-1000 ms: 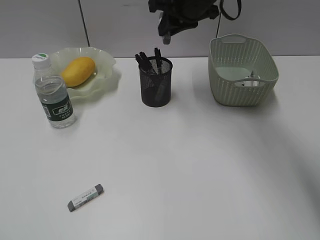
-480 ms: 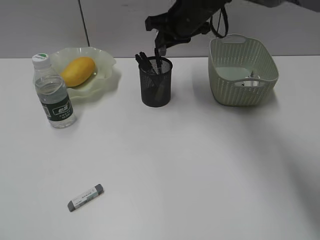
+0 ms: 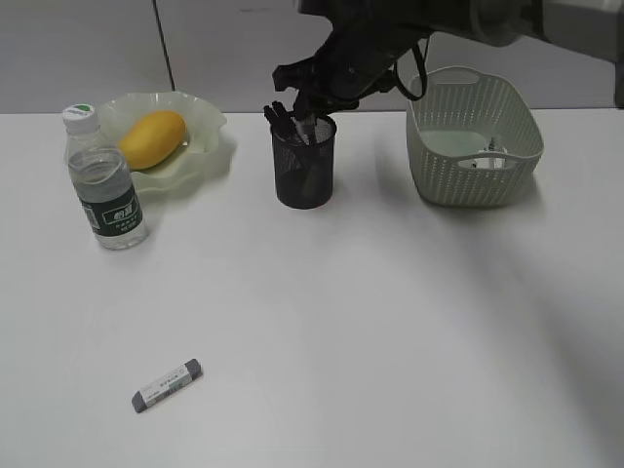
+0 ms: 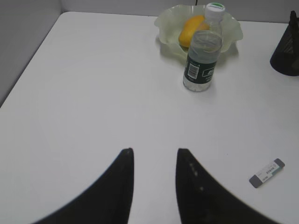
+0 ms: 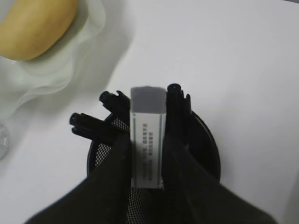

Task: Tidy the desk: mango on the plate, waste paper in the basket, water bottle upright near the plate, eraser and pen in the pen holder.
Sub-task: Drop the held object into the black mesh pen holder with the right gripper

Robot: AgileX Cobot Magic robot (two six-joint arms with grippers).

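Right now an eraser [image 5: 148, 144] is being held between the closed fingers of the right gripper [image 5: 147, 161], its grey tip pointing forward, directly above the open mouth of the pen holder [image 3: 305, 166]. That black mesh cup is standing toward the back edge of the desk [image 3: 390, 322], about midway along it, and several dark pens [image 5: 96, 125] are already leaning inside it. The step in hand looks like dropping this eraser into the holder. The next move calls for lowering a little so the eraser clears the pen tops, then parting the fingers over free space in the cup, so it is not landing across the rim or on a pen.

Further out, a second eraser [image 3: 168, 385] is lying flat near the desk's front left corner, well apart from everything else; it seems to be the one item left to collect. The left gripper [image 4: 154, 182] is hovering with its jaws partly open and nothing between them, above bare desk near that eraser. At the back left, the mango [image 3: 152, 137] is sitting on the plate [image 3: 200, 146], with the water bottle [image 3: 105, 183] upright just beside it. At the back right, the basket [image 3: 473, 146] is holding the waste paper [image 3: 490, 159].
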